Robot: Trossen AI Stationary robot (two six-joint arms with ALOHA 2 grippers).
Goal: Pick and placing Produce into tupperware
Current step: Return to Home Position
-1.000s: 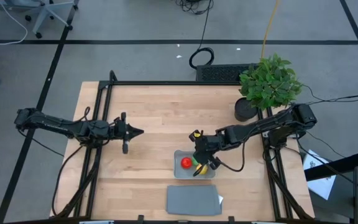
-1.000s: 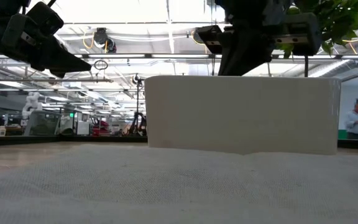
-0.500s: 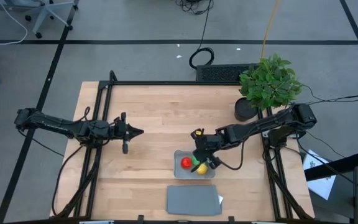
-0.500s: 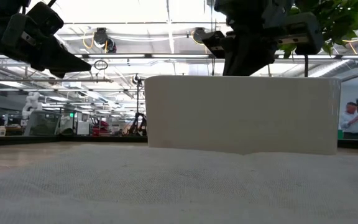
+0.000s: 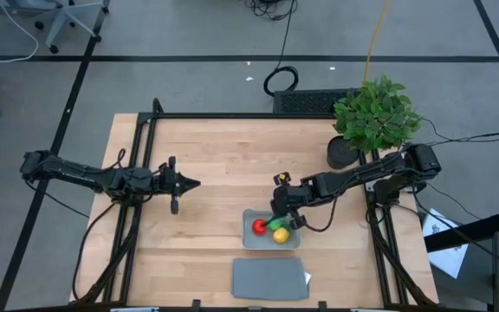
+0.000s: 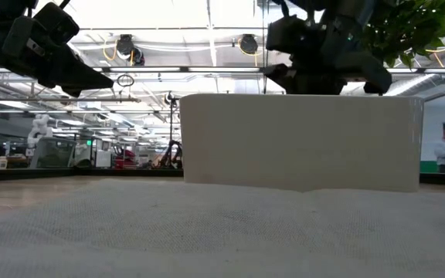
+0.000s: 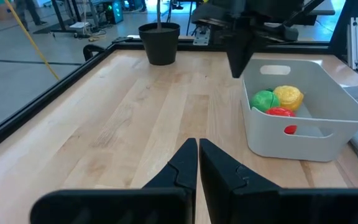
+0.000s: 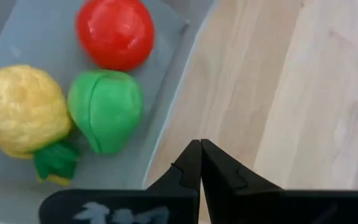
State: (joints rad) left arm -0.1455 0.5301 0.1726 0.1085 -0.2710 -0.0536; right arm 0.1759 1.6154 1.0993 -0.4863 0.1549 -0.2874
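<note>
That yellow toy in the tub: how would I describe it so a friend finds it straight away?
On the wooden table, find the shallow grey tub beside the folded grey cloth. Of the three toys inside, it is the rough yellow one with a green tip; its neighbours are a smooth red ball and a plain green piece.

The table (image 5: pixel 215 156) was pale wood, smooth, with fine grain and a faint satin sheen. Its frame (image 5: pixel 232 115) looked like black matt metal. The tupperware (image 7: pixel 263 134) was smooth pale grey plastic, matt with soft highlights at the rim. The red piece (image 8: pixel 115 32) was glossy and smooth, the green piece (image 8: pixel 106 115) was smooth with a duller sheen, and the yellow piece (image 8: pixel 20 109) was rough and fibrous-looking. The folded cloth was matt grey. The pot (image 7: pixel 159 42) was dark and matt. The left gripper (image 7: pixel 198 144) and right gripper (image 8: pixel 201 146) looked like dark, matt, hard plastic.
</note>
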